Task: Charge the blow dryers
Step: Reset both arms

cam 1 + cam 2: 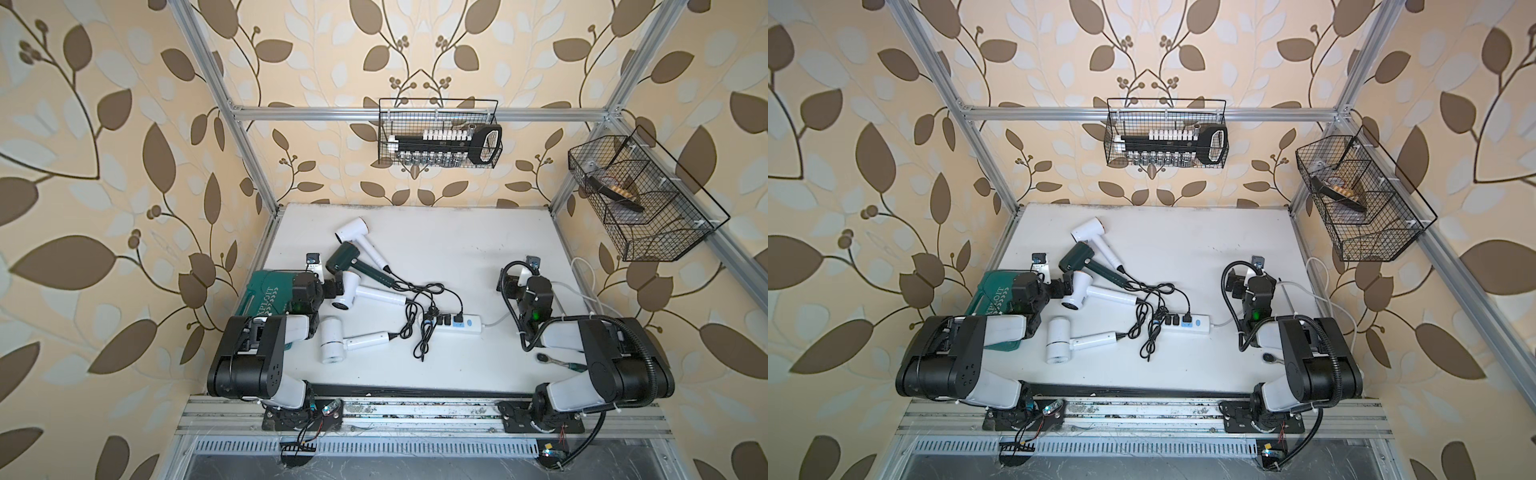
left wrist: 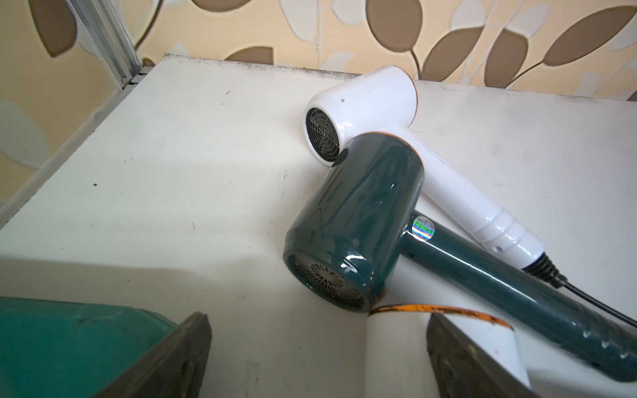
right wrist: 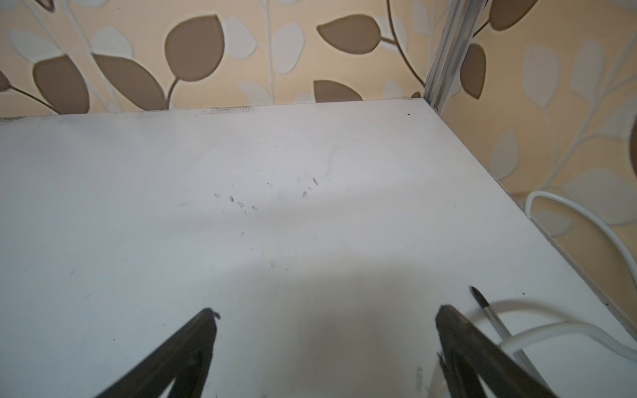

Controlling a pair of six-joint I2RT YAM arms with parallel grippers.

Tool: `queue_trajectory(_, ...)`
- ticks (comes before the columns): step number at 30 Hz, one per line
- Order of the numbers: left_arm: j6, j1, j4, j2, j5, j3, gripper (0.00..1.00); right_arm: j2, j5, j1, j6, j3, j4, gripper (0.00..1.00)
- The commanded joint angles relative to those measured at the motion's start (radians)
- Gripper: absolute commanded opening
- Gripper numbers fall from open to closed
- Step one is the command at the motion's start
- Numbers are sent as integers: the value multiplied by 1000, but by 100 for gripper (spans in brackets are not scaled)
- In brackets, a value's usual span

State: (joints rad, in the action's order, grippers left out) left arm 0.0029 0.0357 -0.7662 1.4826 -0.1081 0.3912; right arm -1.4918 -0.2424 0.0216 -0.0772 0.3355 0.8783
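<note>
Four blow dryers lie on the left half of the white table. One white dryer point(image 1: 352, 231) is at the back, and the dark green dryer point(image 1: 344, 258) lies just in front of it. A second white dryer point(image 1: 350, 291) is in the middle and a third point(image 1: 332, 341) at the front. Their black cords point(image 1: 419, 316) tangle towards the white power strip point(image 1: 465, 325), where black plugs sit in sockets. My left gripper point(image 2: 317, 344) is open, with the orange-rimmed head of the middle white dryer point(image 2: 396, 348) partly between its jaws. My right gripper point(image 3: 324, 330) is open over bare table.
A green tool case point(image 1: 266, 293) lies under my left arm. A ratchet point(image 1: 544, 358) sits near my right arm, and a screwdriver point(image 3: 489, 317) and the strip's white cable point(image 3: 551, 330) run beside the right gripper. Two wire baskets point(image 1: 440, 133) point(image 1: 640, 199) hang on the frame.
</note>
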Motion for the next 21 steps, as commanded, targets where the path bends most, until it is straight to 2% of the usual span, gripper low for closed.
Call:
queue_trajectory(1,29,11,25,22,-112,-1,99,-11,2,7,12,17,-29,99)
queue_trajectory(4,28,12,23,20,-114,-2,99,-17,-9,34,41,28,-41,99)
queue_trajectory(21,29,11,25,12,-109,-7,99,-10,29,15,34,25,-43,99)
